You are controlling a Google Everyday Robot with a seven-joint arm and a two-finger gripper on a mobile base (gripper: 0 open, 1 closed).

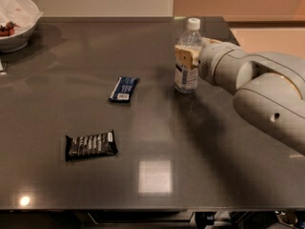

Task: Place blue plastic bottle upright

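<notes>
The blue plastic bottle is a small clear bottle with a white cap and a white-and-blue label. It stands upright on the dark table, right of centre toward the back. My gripper is at the bottle's upper body, reaching in from the right, with a tan finger across the front of the bottle. The white arm runs off to the right edge.
A dark-blue snack wrapper lies left of the bottle. A black snack bar lies nearer the front left. A white bowl with food stands at the back left corner. The table's right edge is close behind the arm.
</notes>
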